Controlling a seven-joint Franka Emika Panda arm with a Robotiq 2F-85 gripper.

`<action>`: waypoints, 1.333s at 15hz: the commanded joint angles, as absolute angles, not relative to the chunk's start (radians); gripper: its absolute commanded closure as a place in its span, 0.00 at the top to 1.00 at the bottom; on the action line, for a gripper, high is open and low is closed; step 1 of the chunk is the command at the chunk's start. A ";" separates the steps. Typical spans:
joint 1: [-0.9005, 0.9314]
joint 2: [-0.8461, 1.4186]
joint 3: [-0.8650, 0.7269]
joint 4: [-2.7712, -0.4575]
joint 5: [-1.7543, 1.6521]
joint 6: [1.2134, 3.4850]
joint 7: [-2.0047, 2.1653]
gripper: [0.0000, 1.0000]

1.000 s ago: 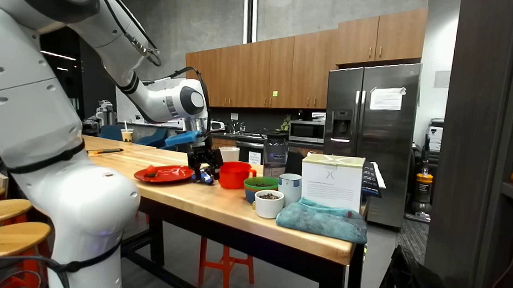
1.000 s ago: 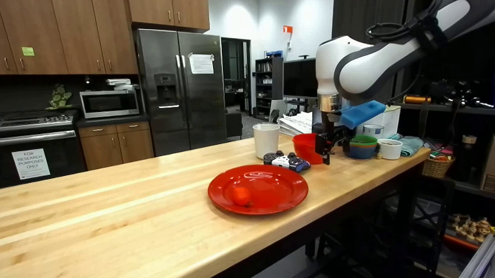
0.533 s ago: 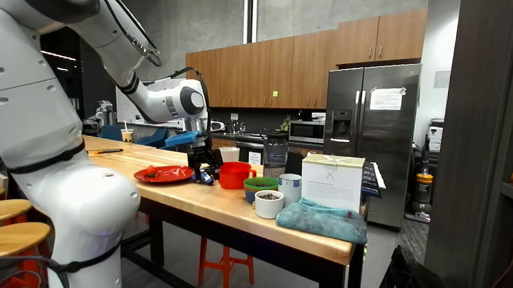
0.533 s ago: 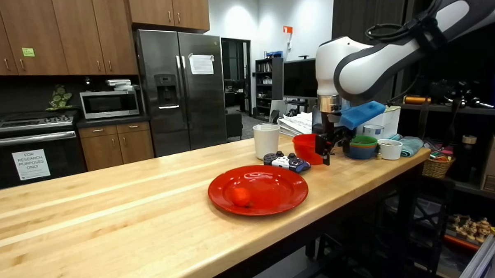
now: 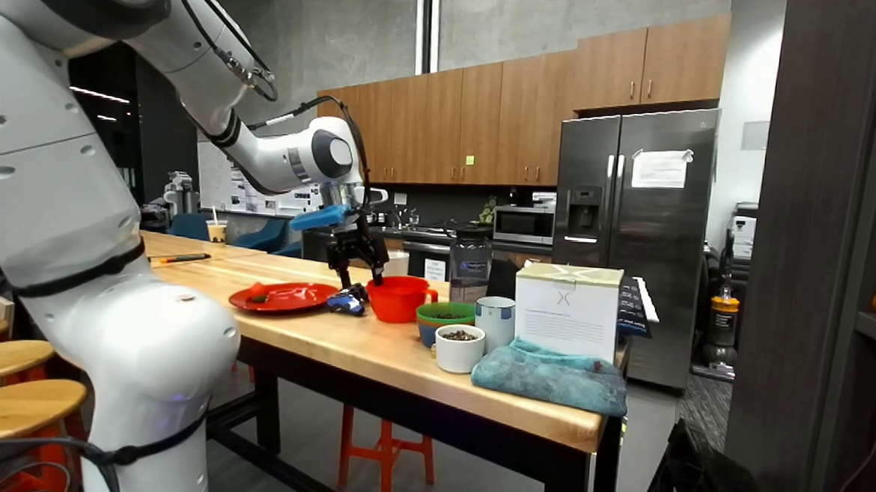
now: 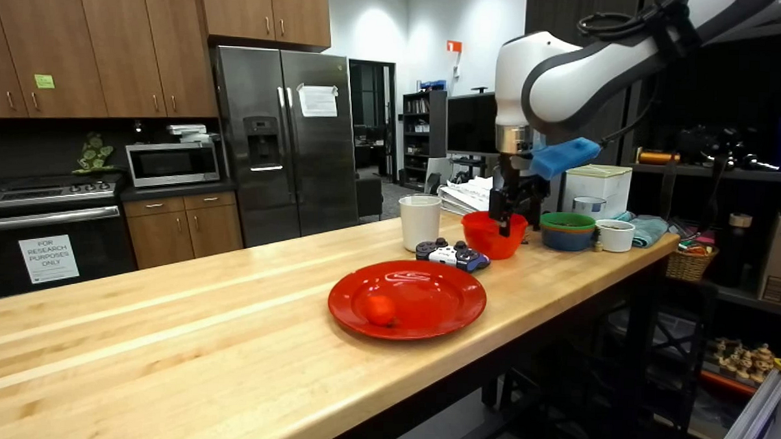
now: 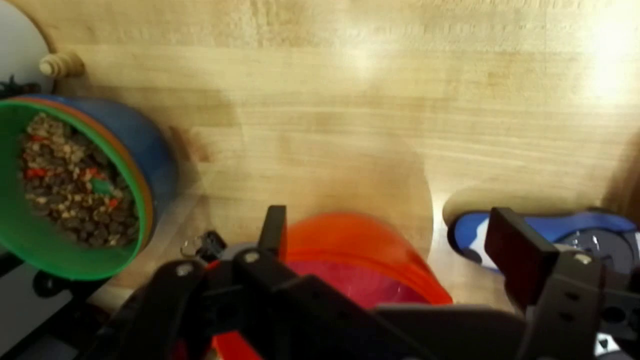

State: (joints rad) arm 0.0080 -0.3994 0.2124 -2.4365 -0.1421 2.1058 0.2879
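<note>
While the tool (image 7: 390, 227) stands wide over one red cup (image 5: 394, 305), three nested bowls (image 6: 566, 236) near the tabletop (image 6: 165, 361) edge contain granules (image 7: 82, 195).

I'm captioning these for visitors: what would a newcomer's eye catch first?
Probably the white robot arm filling the left of an exterior view, its open pincer close to the red mug. Next, the glossy red plate on the wooden table, holding a small red item. The bright blue piece just above the pincer also stands out.
</note>
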 commanded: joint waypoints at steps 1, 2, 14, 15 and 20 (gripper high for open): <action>0.033 -0.389 0.183 -2.342 -0.148 2.078 0.222 1.00; 0.041 -0.384 0.182 -2.321 -0.139 2.077 0.205 1.00; 0.244 -0.216 0.213 -2.117 0.104 2.087 -0.095 1.00; 0.257 -0.204 0.221 -2.109 0.110 2.083 -0.117 1.00; 0.305 -0.160 0.254 -2.095 0.137 2.058 -0.222 1.00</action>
